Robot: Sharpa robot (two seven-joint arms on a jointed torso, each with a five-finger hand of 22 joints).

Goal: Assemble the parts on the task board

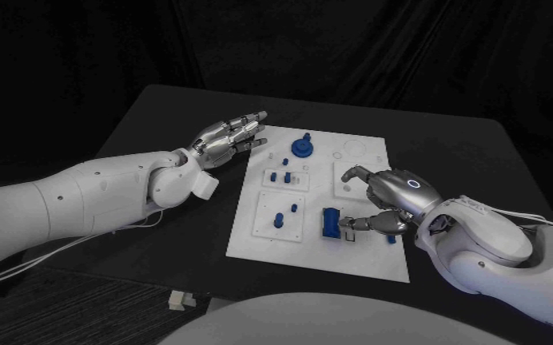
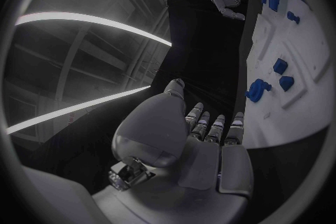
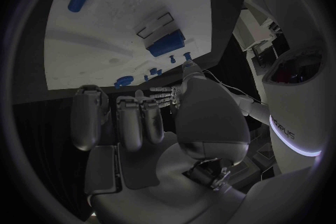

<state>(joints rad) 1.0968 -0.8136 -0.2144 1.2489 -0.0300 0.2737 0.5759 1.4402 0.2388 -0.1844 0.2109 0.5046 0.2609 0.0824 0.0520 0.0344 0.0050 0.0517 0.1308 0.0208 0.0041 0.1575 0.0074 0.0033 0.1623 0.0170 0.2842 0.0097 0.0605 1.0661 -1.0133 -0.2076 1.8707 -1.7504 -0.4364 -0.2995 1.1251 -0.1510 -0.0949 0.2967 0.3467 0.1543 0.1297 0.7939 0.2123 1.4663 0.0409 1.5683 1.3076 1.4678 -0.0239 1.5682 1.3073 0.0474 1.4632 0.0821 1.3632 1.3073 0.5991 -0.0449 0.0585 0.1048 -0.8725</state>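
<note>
Lying beside right hand [image 1: 386,201]: parts [image 1: 331,224]

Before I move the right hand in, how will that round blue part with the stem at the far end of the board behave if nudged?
The round blue part looks like rigid moulded plastic, so probably stiff and light. It stands upright on a wide base on the task board, so a low push would likely slide it; a push on the thin stem might tip it. If it tips, the round base could roll.

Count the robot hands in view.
2. Left robot hand, empty with fingers extended, at the task board's far left corner; right robot hand over its right side, beside a blue block.
</note>
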